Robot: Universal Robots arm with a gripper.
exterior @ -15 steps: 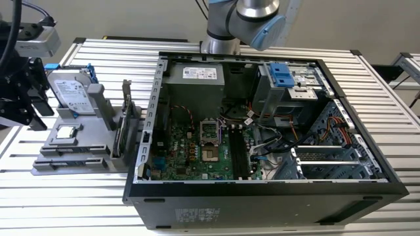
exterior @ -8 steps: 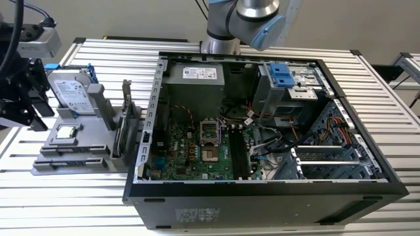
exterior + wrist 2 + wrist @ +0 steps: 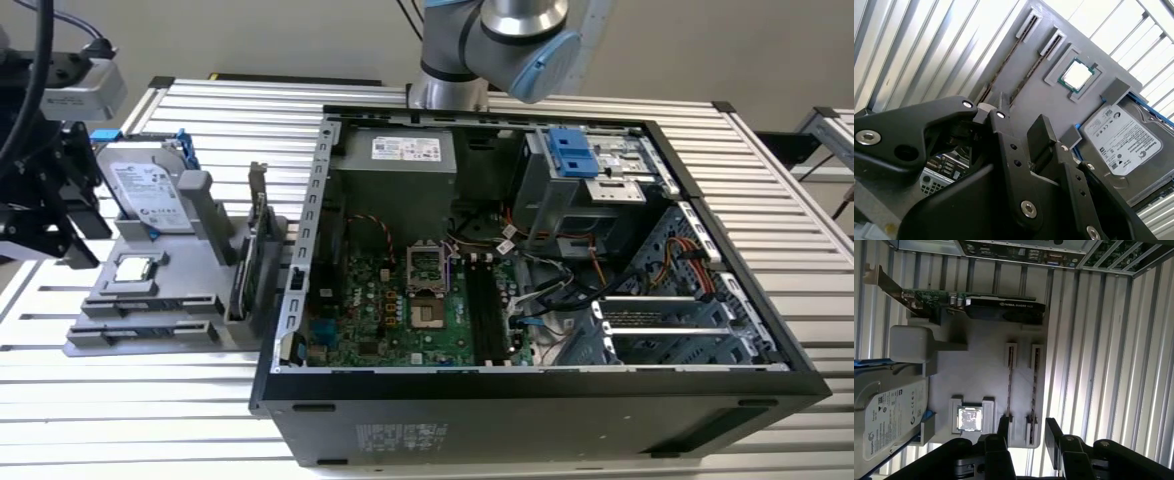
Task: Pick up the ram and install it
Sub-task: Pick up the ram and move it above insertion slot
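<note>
A robotics lab (ribbed aluminium table [image 3: 200, 110]) with an opened computer case [image 3: 534, 410] and parts fixture [image 3: 147, 338].

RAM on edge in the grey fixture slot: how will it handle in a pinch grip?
Likely stiff and light: the ram is a thin flat board. Probably wants a straight pull, since the holder slot hugs both ends. Edge-on, it may tilt under an off-centre gripper pinch.

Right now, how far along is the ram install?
Nothing looks installed yet. The black pincer hangs open and empty over the grey holder tray, near two narrow slots where thin dark strips, probably ram sticks, sit edge-on. Left: picking one up and seating it in the open black computer case.
</note>
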